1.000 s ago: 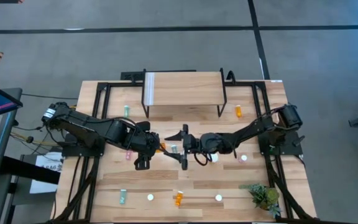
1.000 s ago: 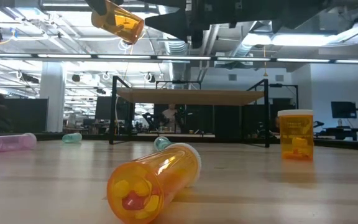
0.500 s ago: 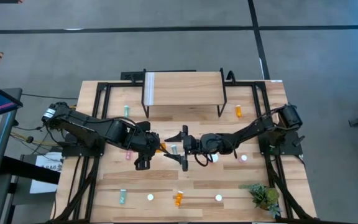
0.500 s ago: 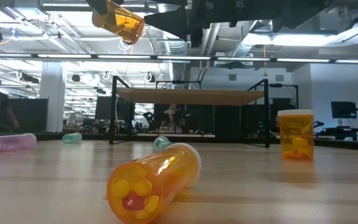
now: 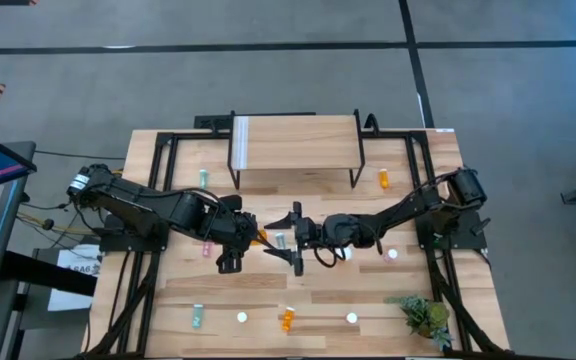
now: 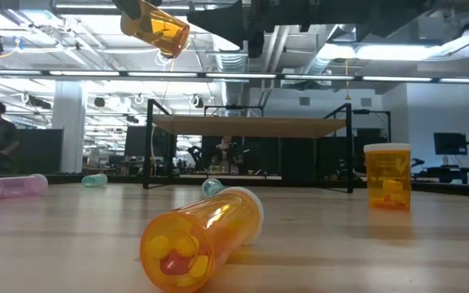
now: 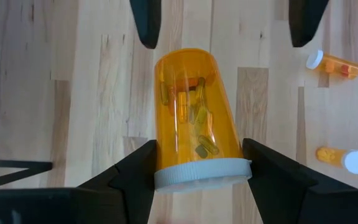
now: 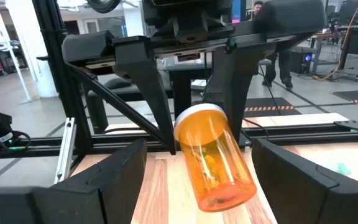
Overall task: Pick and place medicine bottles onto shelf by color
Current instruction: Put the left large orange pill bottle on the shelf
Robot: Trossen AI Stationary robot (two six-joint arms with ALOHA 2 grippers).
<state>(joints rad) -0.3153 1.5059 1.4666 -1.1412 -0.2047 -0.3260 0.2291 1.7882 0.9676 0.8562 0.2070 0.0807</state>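
Note:
A wide orange medicine bottle [image 7: 194, 112] with a white lid hangs high over the table's middle, with my left gripper [image 7: 201, 180] shut on it. My right gripper [image 8: 201, 155] faces it from the table's right, level and open. Its two fingers [image 7: 145, 25] stand on either side of the bottle's base without touching. In the high view the two grippers meet at the bottle [image 5: 261, 236]. The shelf [image 5: 296, 148] stands at the far middle of the table, and nothing shows on its top. My left gripper pinches the bottle at its lid end, one finger on each side of the white lid [image 7: 166, 177]. The fingers come slanting down from the table's left, and the bottle lies along them, base pointing away. It is tilted and lifted clear of the table [image 6: 157, 24].
Other bottles lie about: an orange one on its side [image 6: 202, 240] near the front, a wide orange one upright [image 6: 387, 175], a pink one [image 6: 15, 185], a teal one [image 6: 94, 180], and an orange one [image 5: 383, 179] beside the shelf. A small plant [image 5: 426, 315] stands at the near right corner.

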